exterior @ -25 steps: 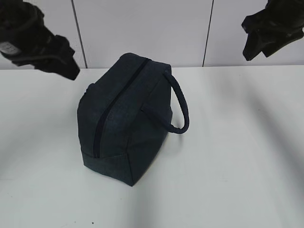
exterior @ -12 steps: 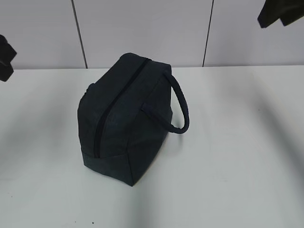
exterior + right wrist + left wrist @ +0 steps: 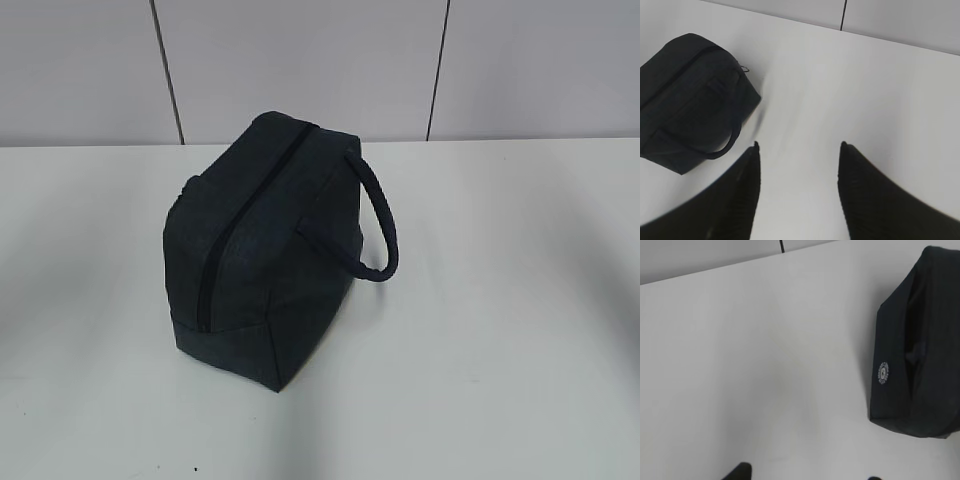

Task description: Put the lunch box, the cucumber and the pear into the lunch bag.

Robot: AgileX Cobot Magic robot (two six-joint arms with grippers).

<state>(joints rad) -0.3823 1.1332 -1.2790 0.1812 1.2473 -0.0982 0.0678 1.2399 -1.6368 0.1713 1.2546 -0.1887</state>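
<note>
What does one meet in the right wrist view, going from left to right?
lunch bag → its strap handle → left fingertip of the right gripper → bare table → right fingertip.

White table [image 3: 500, 330], pale panelled wall [image 3: 300, 60]

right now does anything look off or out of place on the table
Nothing stands out. The lunch bag sits upright on the white table, zipper closed, one handle arching out to the side. No lunch box, cucumber or pear shows in any view.
</note>
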